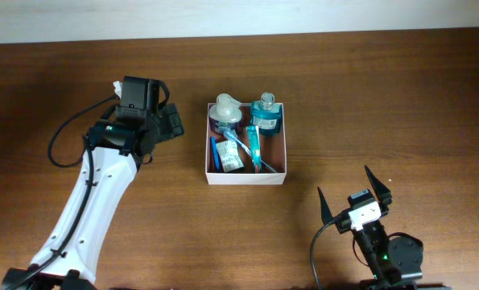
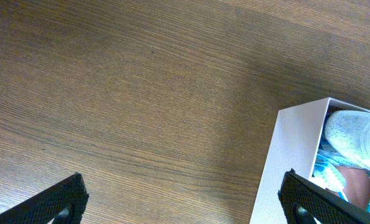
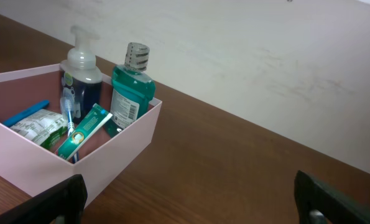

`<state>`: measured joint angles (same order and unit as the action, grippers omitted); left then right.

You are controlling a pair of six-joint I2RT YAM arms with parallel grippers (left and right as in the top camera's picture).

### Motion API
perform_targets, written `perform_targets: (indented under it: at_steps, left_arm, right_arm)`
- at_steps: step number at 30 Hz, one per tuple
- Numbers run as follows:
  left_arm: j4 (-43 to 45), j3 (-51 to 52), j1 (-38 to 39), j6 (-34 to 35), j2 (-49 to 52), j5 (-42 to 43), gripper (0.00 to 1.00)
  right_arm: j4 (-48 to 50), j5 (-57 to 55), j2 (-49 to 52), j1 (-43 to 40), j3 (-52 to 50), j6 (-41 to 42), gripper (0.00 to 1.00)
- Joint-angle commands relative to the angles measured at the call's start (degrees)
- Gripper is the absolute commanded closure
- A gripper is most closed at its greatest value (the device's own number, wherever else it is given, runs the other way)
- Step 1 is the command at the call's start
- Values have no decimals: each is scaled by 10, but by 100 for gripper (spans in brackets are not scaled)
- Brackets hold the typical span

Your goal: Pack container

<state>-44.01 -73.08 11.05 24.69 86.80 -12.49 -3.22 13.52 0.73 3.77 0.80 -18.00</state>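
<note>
Okay, overhead first: the container [image 1: 245, 178] sits mid-worktop [image 1: 400, 97]. It's square, with white walls and a reddish-brown floor, and bare wood lies open on all four sides. My left fingers [image 1: 175, 121] hang near its left wall, not touching. My right fingers [image 1: 326, 208] are spread wide, well clear to the right of its lower right corner. Inside, a pump bottle [image 1: 227, 113] and a teal bottle [image 1: 265, 114] stand along the far wall, with a toothpaste tube [image 1: 253, 143] lying in front of them.

Left wrist now: fingers [image 2: 60, 202] far apart with nothing between them. One white corner of the container [image 2: 290, 162] shows at the right, and there's open wood to its left.

Right wrist: fingers [image 3: 54, 202] wide apart and empty. The container [image 3: 116, 165] is at left, and bare worktop runs right of it up to a pale wall [image 3: 265, 50].
</note>
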Motion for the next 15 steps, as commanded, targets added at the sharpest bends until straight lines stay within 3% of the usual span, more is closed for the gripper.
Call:
perform_targets:
  at_steps: [1,10,15]
  left_arm:
    - [0,0,-3,1,3,-9,1]
    - [-10,1,-2,1,8,-8,1]
    - [-10,48,-2,1,-58,-6,0]
  right_arm:
    - [0,-7,-5,-5,-5,0,1]
    - [0,-7,-5,-5,-5,0,1]
    - [0,-7,-5,-5,-5,0,1]
